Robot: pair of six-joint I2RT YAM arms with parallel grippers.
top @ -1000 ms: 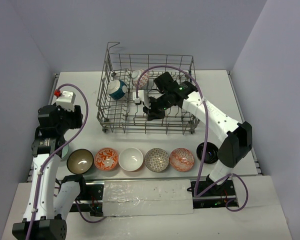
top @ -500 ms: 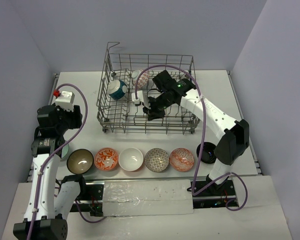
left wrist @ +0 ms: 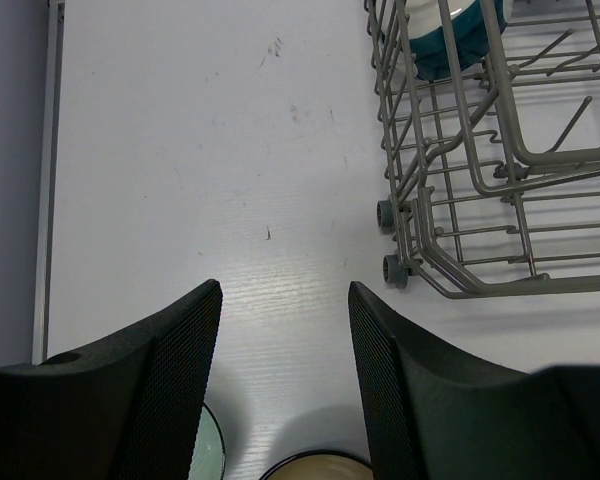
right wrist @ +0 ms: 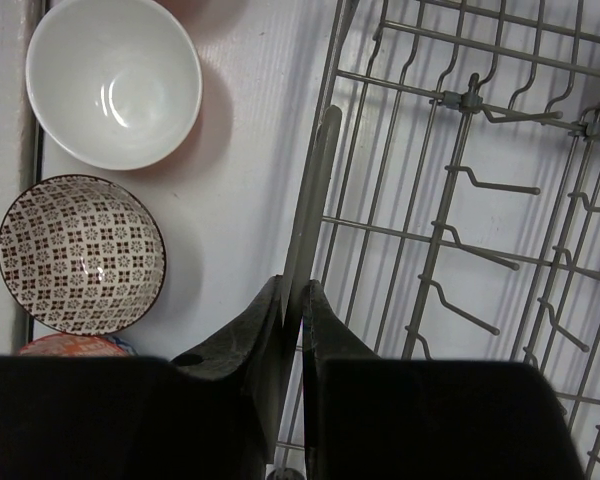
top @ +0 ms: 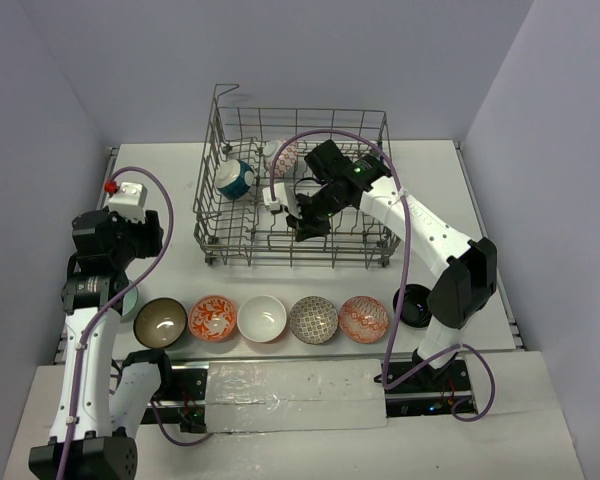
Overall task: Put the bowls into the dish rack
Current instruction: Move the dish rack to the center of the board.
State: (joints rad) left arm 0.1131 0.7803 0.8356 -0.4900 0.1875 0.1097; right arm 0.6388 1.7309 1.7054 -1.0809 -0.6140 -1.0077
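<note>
Grey wire dish rack sits far-centre on the worktop, teal bowl inside. My right arm reaches over it, elbow bent, right gripper pinched on its near rim wire; left gripper hangs fingers apart beside the rack.

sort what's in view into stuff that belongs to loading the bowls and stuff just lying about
Part of the job: dish rack; teal bowl and pale patterned bowl in it; on the table the pale green bowl, brown bowl, orange-patterned bowl, white bowl, grey-patterned bowl, red-patterned bowl, black bowl.
Just lying about: white sheet at the near edge.
</note>
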